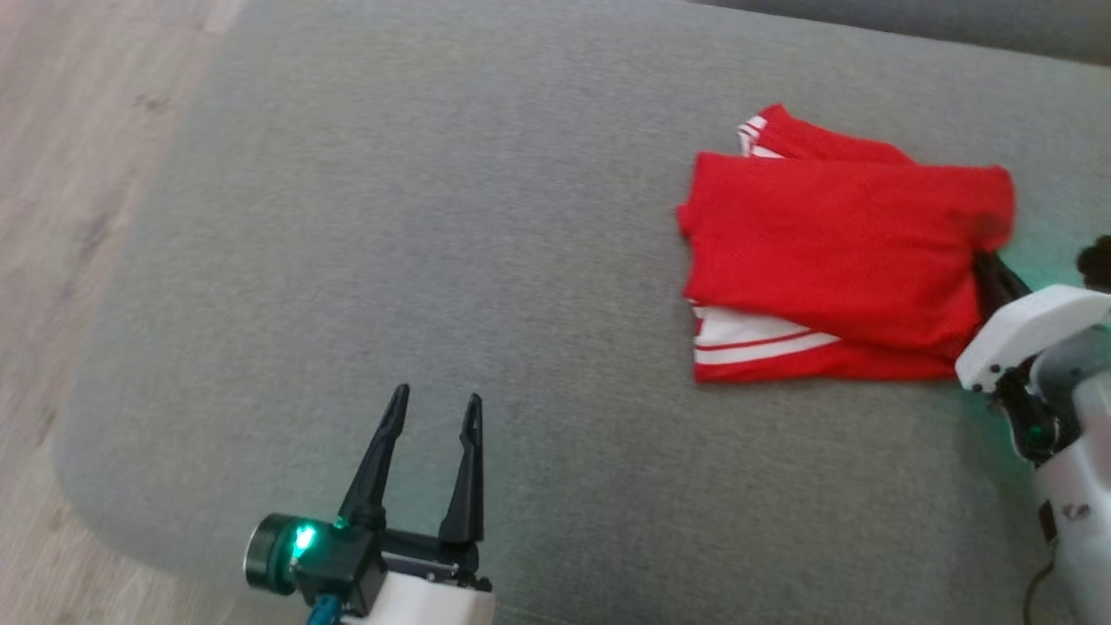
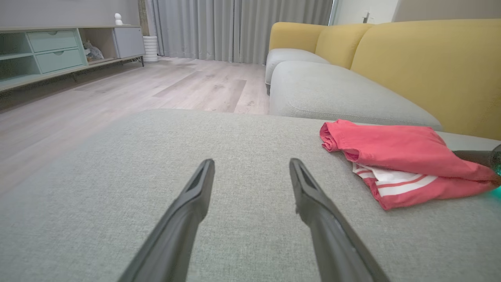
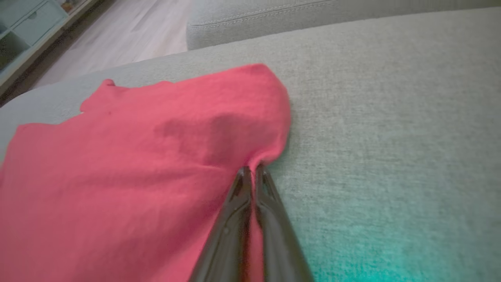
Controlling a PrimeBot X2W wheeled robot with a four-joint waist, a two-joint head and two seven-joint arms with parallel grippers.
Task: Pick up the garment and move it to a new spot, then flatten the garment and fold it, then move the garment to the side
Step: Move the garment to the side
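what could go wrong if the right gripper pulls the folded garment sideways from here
1. The right gripper is shut on one edge of the red garment, possibly just the upper layer, so pulling could peel the fold open.
2. The left gripper is open over bare cushion, apart from the garment, so the unsupported far side may drag and bunch.

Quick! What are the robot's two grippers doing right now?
Left gripper: open, holding nothing.
Right gripper: shut, pinching the edge of the red garment.
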